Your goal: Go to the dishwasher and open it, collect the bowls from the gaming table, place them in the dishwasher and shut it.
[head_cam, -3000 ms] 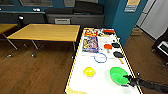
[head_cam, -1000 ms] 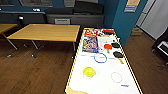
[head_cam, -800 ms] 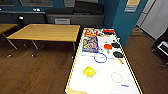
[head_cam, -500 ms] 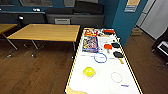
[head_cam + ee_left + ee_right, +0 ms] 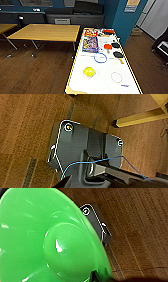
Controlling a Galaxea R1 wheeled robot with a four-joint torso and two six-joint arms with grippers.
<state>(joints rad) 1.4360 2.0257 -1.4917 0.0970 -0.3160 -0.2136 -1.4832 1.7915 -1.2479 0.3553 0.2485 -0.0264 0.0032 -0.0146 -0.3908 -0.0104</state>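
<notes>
The gaming table is a long white top with a yellow edge, running away from me in the head view. On its near part stands the small yellow-green bowl. To the right of it is a thin circle marked on the table top. The bright green bowl looms large and close in the right wrist view, over wooden floor. My right gripper shows as a dark part at the bowl's rim and is shut on it. The dishwasher is out of view.
Farther along the white top lie a blue ring, red and black paddles and colourful game boxes. A yellow-topped table stands to the left. The left wrist view looks down on brown wooden floor by a yellow wooden leg.
Three seconds ago the green bowl stood at the table's right edge with my right arm at it. It has since left the table. Nothing has moved over the last second.
</notes>
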